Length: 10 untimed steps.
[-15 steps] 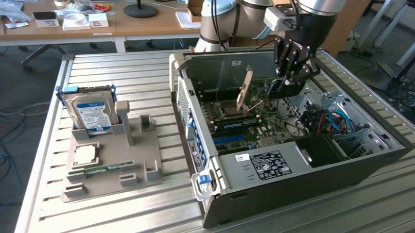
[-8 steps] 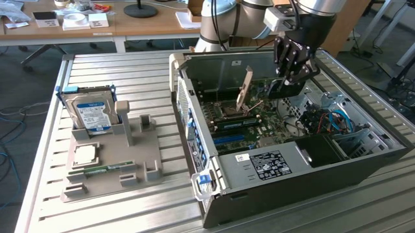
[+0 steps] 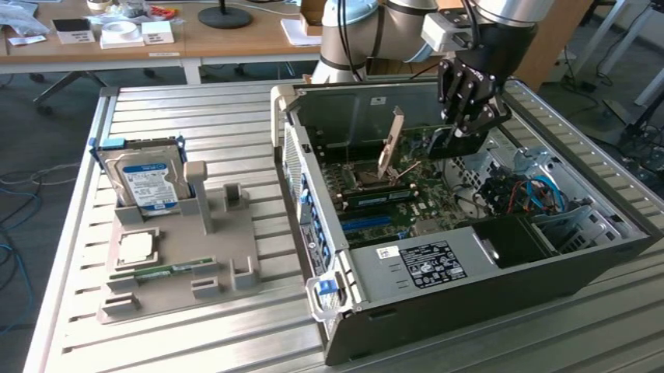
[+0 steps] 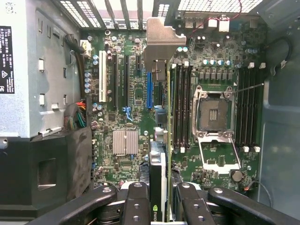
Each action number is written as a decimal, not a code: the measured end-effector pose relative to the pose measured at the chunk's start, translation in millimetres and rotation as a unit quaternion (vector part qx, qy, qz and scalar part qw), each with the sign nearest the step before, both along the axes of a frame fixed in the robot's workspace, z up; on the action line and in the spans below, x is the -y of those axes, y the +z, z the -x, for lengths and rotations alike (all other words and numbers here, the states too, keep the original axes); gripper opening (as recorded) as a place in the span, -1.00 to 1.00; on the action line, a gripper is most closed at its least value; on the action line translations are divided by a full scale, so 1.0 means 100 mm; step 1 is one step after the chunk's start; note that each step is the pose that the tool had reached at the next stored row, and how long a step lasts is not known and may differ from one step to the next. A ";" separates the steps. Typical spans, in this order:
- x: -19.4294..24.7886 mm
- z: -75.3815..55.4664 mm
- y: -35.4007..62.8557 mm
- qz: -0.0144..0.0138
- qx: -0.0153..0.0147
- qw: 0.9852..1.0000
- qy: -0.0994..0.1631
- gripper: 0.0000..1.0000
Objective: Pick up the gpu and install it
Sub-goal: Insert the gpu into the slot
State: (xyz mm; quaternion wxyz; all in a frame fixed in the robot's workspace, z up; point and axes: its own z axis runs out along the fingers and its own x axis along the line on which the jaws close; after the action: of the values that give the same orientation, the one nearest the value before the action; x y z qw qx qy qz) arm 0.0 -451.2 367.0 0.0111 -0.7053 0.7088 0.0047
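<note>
My gripper (image 3: 467,128) is lowered into the open computer case (image 3: 456,272) and is shut on the gpu (image 3: 453,144), a dark flat card hanging below the fingers. In the wrist view the gpu (image 4: 158,178) shows edge-on between my black fingers (image 4: 136,201), and its pale metal bracket (image 4: 159,42) points toward the case's slotted rear wall. The card hangs above the green motherboard (image 4: 126,70), between a blue expansion slot (image 4: 149,89) and the black memory slots (image 4: 183,103). I cannot tell whether it touches the board.
The open CPU socket (image 4: 213,112) has its frame raised (image 3: 393,144). A black box (image 3: 518,237) and cables (image 3: 529,190) fill the case's front part. On the exterior view's left, a grey holder (image 3: 197,256) carries a hard drive (image 3: 151,183), a CPU (image 3: 138,249) and a RAM stick (image 3: 166,272).
</note>
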 end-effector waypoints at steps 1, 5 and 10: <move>0.000 0.00 -0.003 0.000 0.000 1.000 0.000 -0.46; 0.000 0.00 -0.015 0.000 0.000 1.000 0.000 -0.46; 0.000 0.00 -0.015 0.000 0.000 1.000 0.000 -0.46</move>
State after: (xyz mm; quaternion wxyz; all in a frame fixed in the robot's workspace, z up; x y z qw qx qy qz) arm -0.1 -451.2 365.4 0.0111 -0.7053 0.7088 0.0046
